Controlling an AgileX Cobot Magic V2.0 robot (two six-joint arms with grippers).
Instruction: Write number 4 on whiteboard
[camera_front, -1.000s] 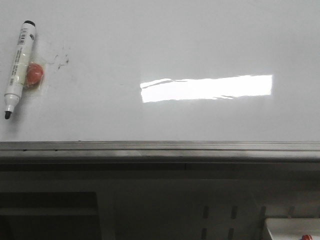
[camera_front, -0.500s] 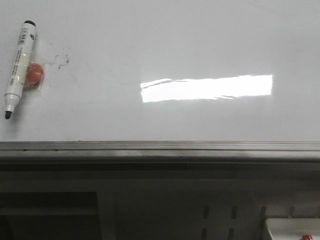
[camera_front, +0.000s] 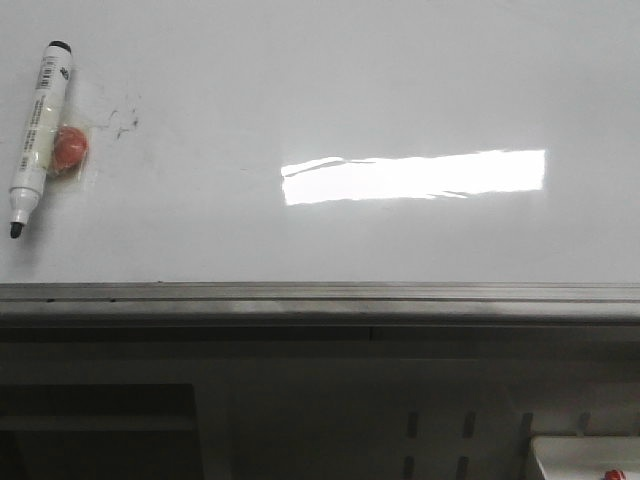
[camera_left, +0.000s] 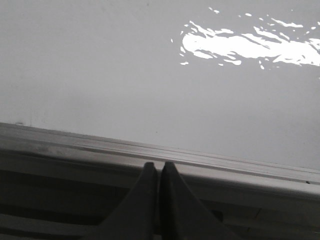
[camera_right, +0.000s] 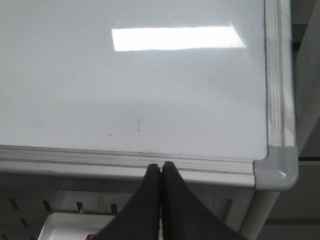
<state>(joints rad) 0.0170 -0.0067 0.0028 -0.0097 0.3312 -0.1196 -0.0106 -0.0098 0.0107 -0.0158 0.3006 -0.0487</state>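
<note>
Gleaming glossy whiteboard (camera_front: 400, 90), grey-railed.

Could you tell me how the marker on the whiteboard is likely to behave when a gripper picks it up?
The marker looks stiff and light. Its round barrel may roll if nudged. The orange piece beside it might resist lifting.

A white marker (camera_front: 37, 134) with a black cap lies tilted at the far left, tip pointing down. A round orange-red magnet (camera_front: 69, 148) sits touching its right side. Just beside that, faint dark smudges (camera_front: 124, 124). Bottom right, a white tray (camera_front: 585, 457) peeks in.
</note>
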